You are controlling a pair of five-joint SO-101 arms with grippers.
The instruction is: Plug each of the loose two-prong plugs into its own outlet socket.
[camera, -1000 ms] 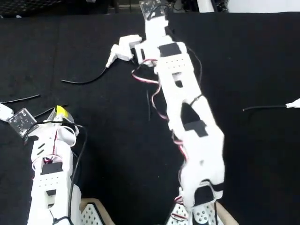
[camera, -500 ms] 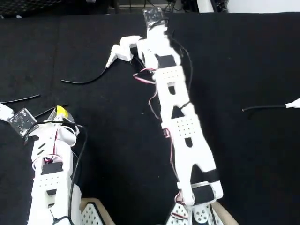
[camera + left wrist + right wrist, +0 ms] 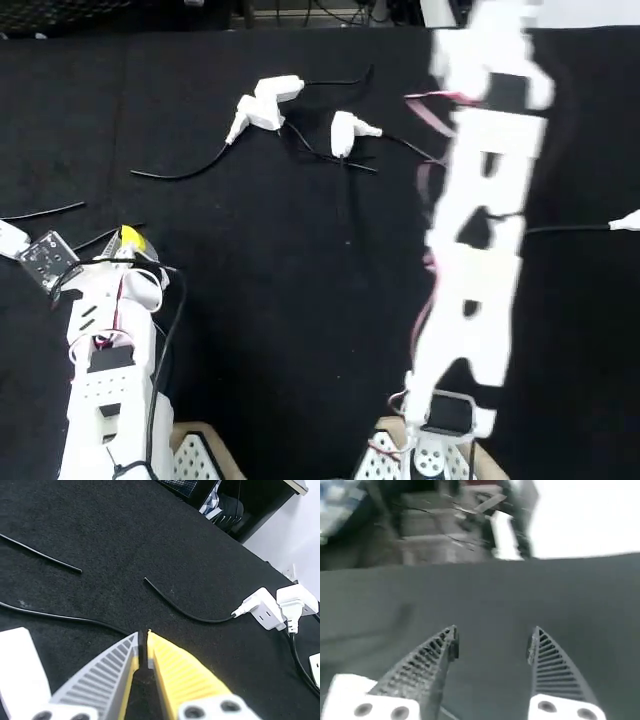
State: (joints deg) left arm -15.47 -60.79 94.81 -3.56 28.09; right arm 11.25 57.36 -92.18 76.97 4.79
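Jaws of the left gripper [image 3: 142, 635] were pressed together near a black cable [image 3: 60, 616]; the right gripper [image 3: 494, 629] held its jaws partly open above the table [image 3: 520, 590].

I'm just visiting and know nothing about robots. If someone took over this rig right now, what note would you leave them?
Left gripper: shut, low over the black table, a thin black cable running to its tip; grip unclear.
Right gripper: open, empty, near the table's far edge.
Two white plug pieces lie touching at the far side; mated or not, cannot tell.
A white outlet socket lies beside them, a corded plug at it; another white piece sits at the right edge.
Done: nothing certain. To do: seat the loose plugs.
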